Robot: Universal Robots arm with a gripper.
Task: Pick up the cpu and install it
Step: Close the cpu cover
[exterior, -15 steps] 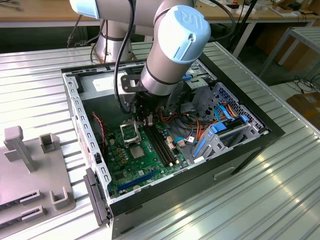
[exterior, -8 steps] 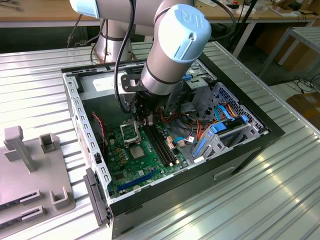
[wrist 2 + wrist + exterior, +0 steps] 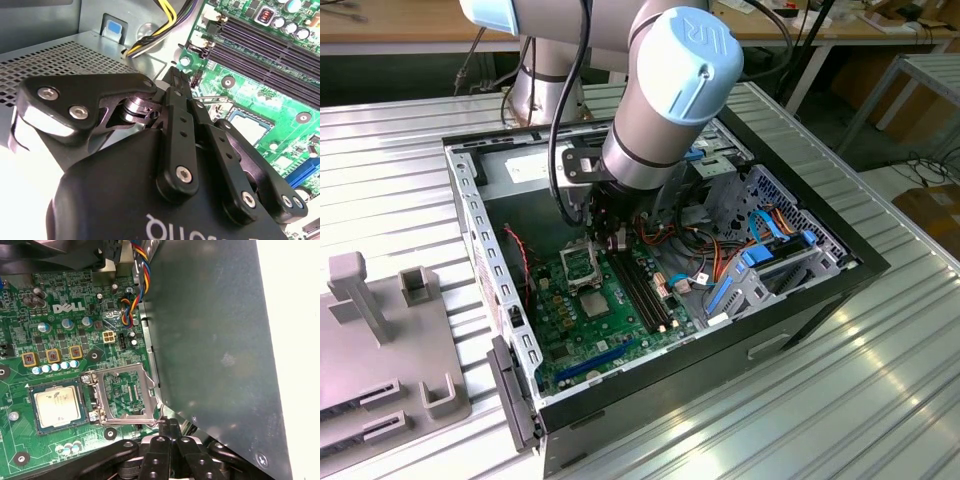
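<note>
Gripper: the gripper (image 3: 167, 424) is hanging low inside the computer case. Its fingers are pressed together with nothing visible between them, and its tip is sitting just beside the outer edge of the socket frame (image 3: 125, 392).
Cpu: the cpu (image 3: 56, 407) is lying flat in its socket, silver top up, right beside the socket frame on the side away from the gripper.
Socket frame: it is sitting flipped open, clear of the chip, so the chip is seemingly seated but not yet being clamped.
Case wall: the grey case wall (image 3: 215, 340) is running close along the socket frame's far side, likely why the fingers are staying narrow.
Hard to make out: whether the fingertips are touching the thin wire lever (image 3: 216, 99) by the socket frame. In the second wrist view the gripper's own body is blocking the frame.
</note>
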